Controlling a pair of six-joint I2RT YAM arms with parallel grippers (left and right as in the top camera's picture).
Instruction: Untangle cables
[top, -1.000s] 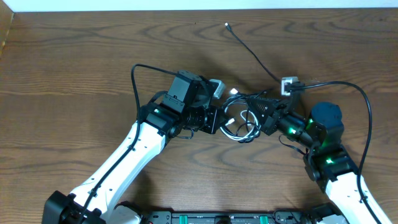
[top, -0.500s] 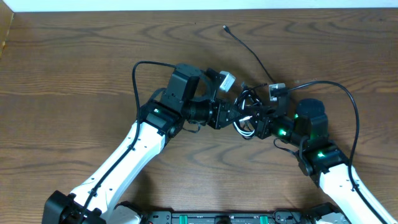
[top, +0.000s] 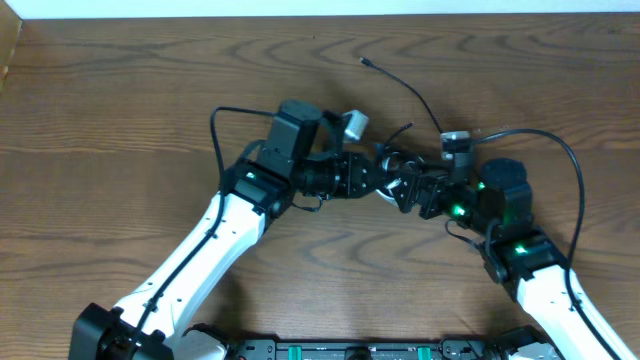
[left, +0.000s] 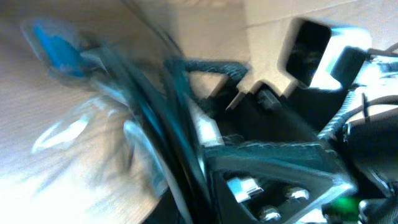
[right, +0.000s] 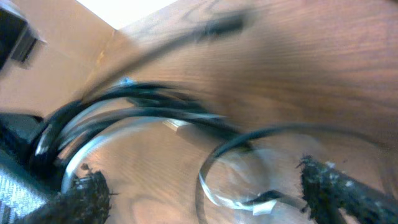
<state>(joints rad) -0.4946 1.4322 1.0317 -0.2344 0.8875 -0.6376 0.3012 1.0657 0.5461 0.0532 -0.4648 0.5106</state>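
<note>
- Right hand (right: 202, 183) fingers apart; left hand (top: 372, 176) fingers closed.
- Cables (top: 396, 168) bunched between them: look light, limp, slick.
- Suggest gripping black tail near plug (top: 366, 62), not mid-loop.

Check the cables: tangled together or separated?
Tangled. The black and white cables sit in one clump overhead; the right wrist view shows their loops overlapping.
</note>
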